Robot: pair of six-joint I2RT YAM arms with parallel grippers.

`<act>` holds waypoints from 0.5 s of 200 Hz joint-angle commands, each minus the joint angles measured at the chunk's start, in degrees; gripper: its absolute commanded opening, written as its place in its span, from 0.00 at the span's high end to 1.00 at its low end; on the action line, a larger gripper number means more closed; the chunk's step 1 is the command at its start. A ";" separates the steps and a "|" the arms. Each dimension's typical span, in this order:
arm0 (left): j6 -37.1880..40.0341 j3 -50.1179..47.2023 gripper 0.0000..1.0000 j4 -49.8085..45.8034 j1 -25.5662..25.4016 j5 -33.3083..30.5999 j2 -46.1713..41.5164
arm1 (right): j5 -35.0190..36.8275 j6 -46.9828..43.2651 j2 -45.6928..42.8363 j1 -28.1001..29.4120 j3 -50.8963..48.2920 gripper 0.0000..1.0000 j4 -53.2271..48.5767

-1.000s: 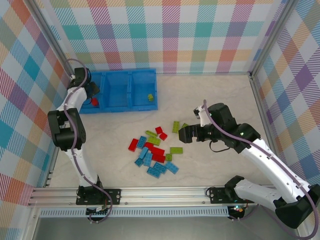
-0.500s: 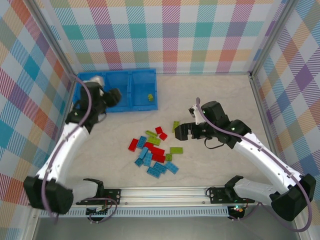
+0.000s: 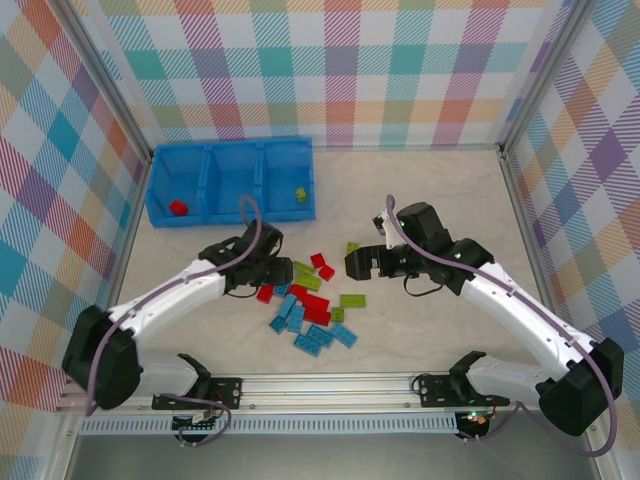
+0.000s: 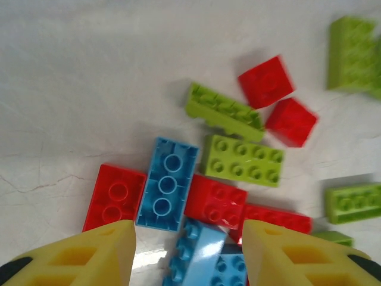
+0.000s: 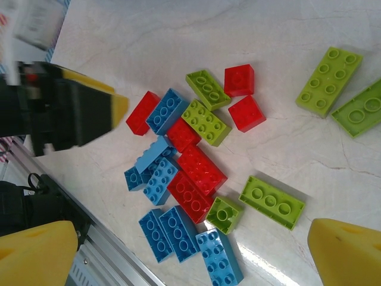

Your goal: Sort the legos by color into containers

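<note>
Though over the lego pile (image 3: 312, 300), left end effector (image 4: 187, 232) released, empty; right end effector (image 3: 360, 264) wide apart beside pile.

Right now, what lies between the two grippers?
In the top view, two green bricks and two red squares lie on the table between the left gripper and the right gripper.

No writing, brand, number or sign can be read anywhere. The legos (image 5: 196, 167) show only plain studs or hollow undersides. A pale patch (image 5: 36, 24), up and to the left of the legos in the right wrist view, is too blurred to read.
</note>
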 commanded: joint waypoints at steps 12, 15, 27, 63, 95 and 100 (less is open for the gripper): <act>5.83 3.27 0.49 1.71 -0.68 -2.33 8.99 | -0.90 0.47 -0.54 0.32 -0.36 0.00 0.71; 6.18 3.65 0.49 1.65 -0.68 -2.41 9.80 | -0.84 0.46 -0.65 0.33 -0.38 0.00 0.63; 7.53 4.72 0.49 1.51 -0.68 -2.13 12.47 | -0.52 0.54 -1.06 0.33 -0.64 0.00 0.49; 8.23 5.19 0.49 4.23 -0.68 -1.39 16.56 | -0.02 0.90 -1.73 0.29 -1.51 0.00 0.79; 9.40 6.41 0.49 4.23 -0.68 -2.18 19.93 | -0.15 0.87 -1.57 0.28 -1.44 0.00 0.75; 9.57 6.45 0.49 4.29 -0.68 -2.13 20.43 | -0.15 0.82 -1.63 0.33 -1.38 0.00 0.73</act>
